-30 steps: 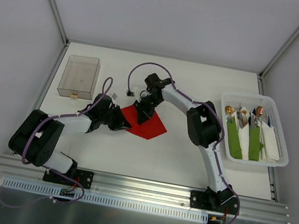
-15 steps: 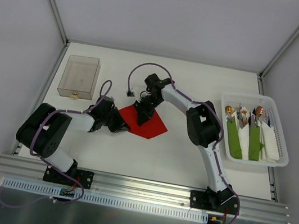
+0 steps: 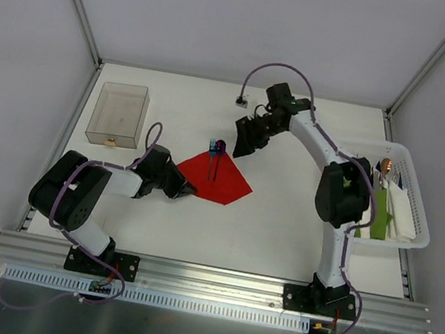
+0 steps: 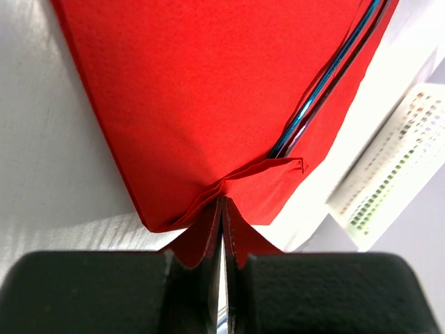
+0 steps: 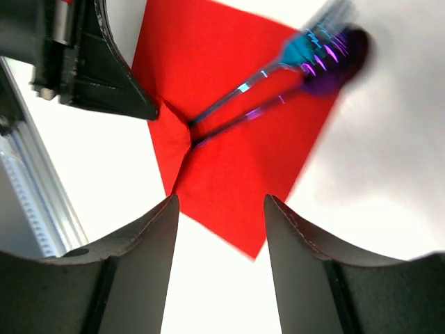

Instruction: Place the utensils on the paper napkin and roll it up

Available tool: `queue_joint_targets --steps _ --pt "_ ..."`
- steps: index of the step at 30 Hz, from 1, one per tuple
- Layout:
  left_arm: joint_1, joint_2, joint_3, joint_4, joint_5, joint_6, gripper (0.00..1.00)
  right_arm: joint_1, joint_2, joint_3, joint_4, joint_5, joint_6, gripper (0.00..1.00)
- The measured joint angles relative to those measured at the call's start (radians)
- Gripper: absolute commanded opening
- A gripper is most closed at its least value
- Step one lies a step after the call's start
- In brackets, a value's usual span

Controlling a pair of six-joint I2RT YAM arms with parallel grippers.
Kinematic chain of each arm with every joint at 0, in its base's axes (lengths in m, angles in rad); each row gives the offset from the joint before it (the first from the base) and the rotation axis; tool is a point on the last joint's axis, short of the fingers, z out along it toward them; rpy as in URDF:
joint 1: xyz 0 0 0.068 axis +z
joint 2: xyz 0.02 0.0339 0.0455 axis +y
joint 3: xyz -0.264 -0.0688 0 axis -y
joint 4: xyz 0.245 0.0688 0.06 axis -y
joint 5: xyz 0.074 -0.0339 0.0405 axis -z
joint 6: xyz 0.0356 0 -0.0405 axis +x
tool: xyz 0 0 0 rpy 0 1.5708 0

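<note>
The red paper napkin (image 3: 218, 182) lies flat mid-table. The two blue-purple utensils (image 3: 214, 154) rest side by side on it, heads past its far corner and handles running toward its left corner. My left gripper (image 3: 188, 189) is shut on that left corner; in the left wrist view the paper (image 4: 208, 90) puckers between the closed jaws (image 4: 222, 212), with the handles (image 4: 327, 76) ending just ahead. My right gripper (image 3: 242, 147) hangs open above and to the right of the napkin (image 5: 236, 160), holding nothing, looking down on the utensils (image 5: 313, 52).
A clear plastic box (image 3: 118, 113) stands at the back left. A white basket (image 3: 389, 241) at the right holds green and white napkin bundles and copper-headed utensils. The right arm's elbow (image 3: 345, 195) overlaps the basket's left side.
My right gripper opened, left the utensils on the napkin, and pulled away up and to the right. My left gripper closed on the napkin's corner.
</note>
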State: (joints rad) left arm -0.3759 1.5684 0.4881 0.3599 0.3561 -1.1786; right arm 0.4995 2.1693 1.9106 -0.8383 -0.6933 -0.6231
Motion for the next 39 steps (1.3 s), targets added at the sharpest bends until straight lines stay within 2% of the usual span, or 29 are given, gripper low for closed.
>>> queue_joint_targets --steps 1,4,5,7,12,15,16,20,23,25,29,39 --pt "-0.004 0.002 -0.002 0.006 -0.002 -0.018 0.00 -0.024 -0.042 -0.031 0.008 0.000 0.022 0.56" --pt "-0.024 0.009 -0.010 0.030 -0.015 -0.070 0.00 -0.086 -0.175 -0.167 0.045 -0.008 0.095 0.64" --pt "-0.034 0.014 -0.011 0.040 -0.022 -0.090 0.00 -0.100 -0.213 -0.215 0.053 -0.015 0.122 0.77" --pt "-0.056 0.027 -0.010 0.058 -0.030 -0.130 0.00 -0.112 -0.272 -0.313 0.081 -0.028 0.176 0.87" --pt "-0.103 0.079 0.008 0.101 -0.040 -0.236 0.00 -0.101 -0.312 -0.483 0.134 -0.045 0.300 0.87" --pt "-0.129 0.114 0.030 0.122 -0.044 -0.300 0.00 -0.097 -0.312 -0.555 0.190 -0.054 0.393 0.72" --pt "-0.136 0.121 0.033 0.129 -0.047 -0.317 0.00 -0.096 -0.316 -0.579 0.222 -0.058 0.430 0.58" --pt "-0.151 0.127 0.036 0.135 -0.055 -0.358 0.00 -0.085 -0.337 -0.654 0.338 -0.063 0.543 0.28" --pt "-0.154 0.128 0.036 0.136 -0.062 -0.367 0.00 -0.055 -0.340 -0.676 0.417 -0.064 0.621 0.14" --pt "-0.155 0.128 0.035 0.136 -0.062 -0.373 0.00 -0.031 -0.339 -0.679 0.458 -0.073 0.659 0.09" --pt "-0.155 0.128 0.031 0.142 -0.063 -0.378 0.00 -0.006 -0.314 -0.679 0.540 -0.123 0.732 0.04" --pt "-0.155 0.127 0.027 0.149 -0.068 -0.380 0.00 -0.001 -0.200 -0.700 0.618 -0.188 0.841 0.02"
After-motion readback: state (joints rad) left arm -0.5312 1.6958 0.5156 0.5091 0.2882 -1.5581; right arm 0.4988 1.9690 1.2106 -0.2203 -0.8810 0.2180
